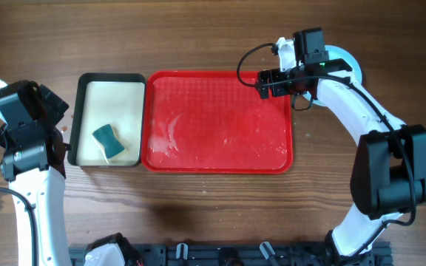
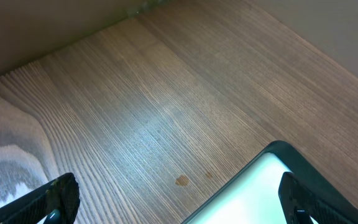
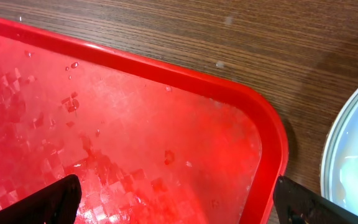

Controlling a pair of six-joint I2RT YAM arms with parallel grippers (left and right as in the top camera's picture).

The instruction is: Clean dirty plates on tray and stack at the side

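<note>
The red tray (image 1: 220, 159) lies mid-table with nothing on it; its textured floor (image 3: 104, 124) is wet and smeared. On the wood right of the tray's far right corner a pale blue plate (image 1: 348, 62) shows, partly hidden by my right arm; its rim (image 3: 347, 155) is at the right wrist view's edge. Whether other plates lie under it I cannot tell. My right gripper (image 1: 267, 83) (image 3: 179, 205) is open over that tray corner, with nothing between its fingers. My left gripper (image 1: 59, 140) (image 2: 179, 202) is open and holds nothing, by the left rim of the cream tray.
A smaller black-rimmed cream tray (image 1: 95, 92) (image 2: 272, 186) sits against the red tray's left side and holds a teal sponge (image 1: 108, 140). A small brown spot (image 2: 181, 180) marks the wood beside it. A black rack (image 1: 235, 255) runs along the near edge.
</note>
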